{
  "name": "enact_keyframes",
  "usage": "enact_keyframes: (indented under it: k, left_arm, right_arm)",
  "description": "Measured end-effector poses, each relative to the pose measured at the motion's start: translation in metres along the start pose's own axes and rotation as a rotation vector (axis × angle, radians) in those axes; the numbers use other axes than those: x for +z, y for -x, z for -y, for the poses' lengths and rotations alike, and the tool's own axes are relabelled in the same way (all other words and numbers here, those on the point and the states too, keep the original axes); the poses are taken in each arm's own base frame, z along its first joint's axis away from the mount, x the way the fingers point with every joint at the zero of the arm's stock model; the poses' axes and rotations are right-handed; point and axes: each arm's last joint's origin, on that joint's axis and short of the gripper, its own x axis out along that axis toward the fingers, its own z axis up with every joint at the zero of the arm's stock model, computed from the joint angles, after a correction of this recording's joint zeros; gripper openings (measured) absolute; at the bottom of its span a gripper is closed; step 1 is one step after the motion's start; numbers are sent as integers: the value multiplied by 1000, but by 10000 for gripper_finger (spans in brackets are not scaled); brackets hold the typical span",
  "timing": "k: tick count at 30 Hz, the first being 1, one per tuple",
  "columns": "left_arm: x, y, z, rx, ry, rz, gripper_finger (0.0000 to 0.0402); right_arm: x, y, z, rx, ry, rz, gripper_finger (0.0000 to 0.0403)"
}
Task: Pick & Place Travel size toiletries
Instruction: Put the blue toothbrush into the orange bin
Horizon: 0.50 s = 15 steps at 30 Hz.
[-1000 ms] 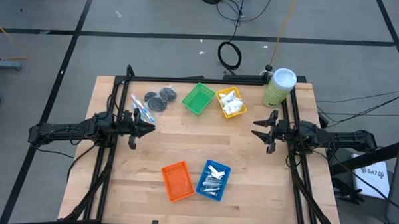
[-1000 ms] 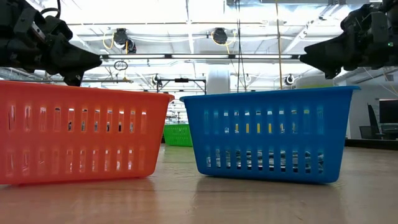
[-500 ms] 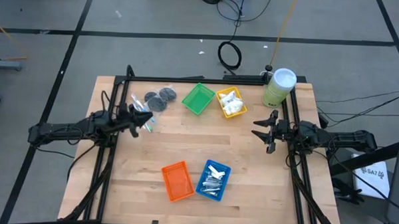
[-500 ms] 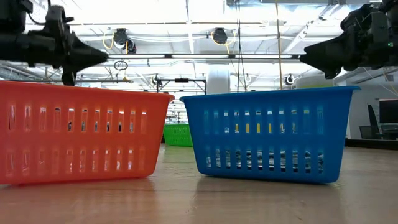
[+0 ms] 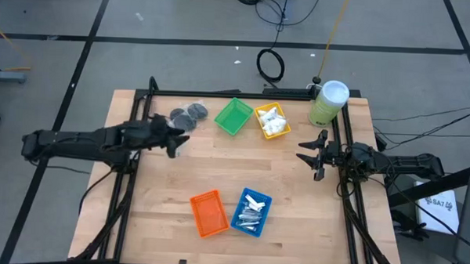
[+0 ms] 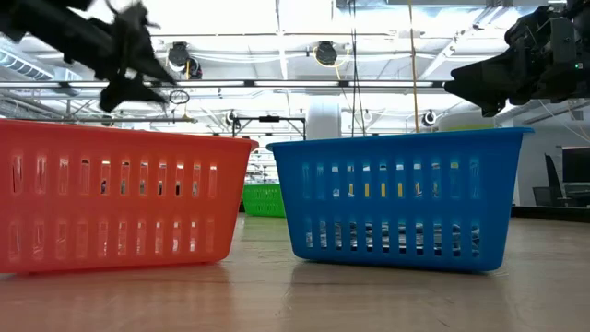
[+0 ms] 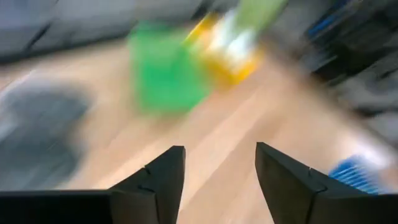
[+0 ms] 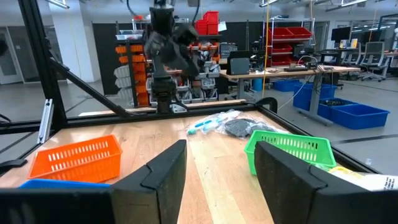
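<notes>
Three dark grey discs [image 5: 190, 115] sit at 11 o'clock on the counter [image 5: 218, 167], clear sticks [image 8: 214, 121] beside them. Left gripper [image 5: 174, 138] hovers just beside, fingers spread, nothing in them. Right gripper [image 5: 303, 150] waits at 3 o'clock, spread too.

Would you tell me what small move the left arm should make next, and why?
Probably lower the left gripper toward the clear-plastic sticks and grey discs beside it: its fingers are open with nothing between them, and those items lie loose on the table, outside any tray.
</notes>
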Motion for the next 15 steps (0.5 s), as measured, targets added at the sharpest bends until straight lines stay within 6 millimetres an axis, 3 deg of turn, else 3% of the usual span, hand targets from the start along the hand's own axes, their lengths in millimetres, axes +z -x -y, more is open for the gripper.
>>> enact_keyframes:
  k: [3, 8, 15]
  left_arm:
    - [1, -6, -1, 238, 29, -179, 197]
    - [0, -9, -7, 616, 110, -275, 198]
    - [-13, -16, -25, 950, 323, -384, 198]
  right_arm:
    - [0, 0, 0, 0, 0, -1, 177]
    - [0, 0, 0, 0, 0, -1, 177]
    - [0, 0, 0, 0, 0, -1, 179]
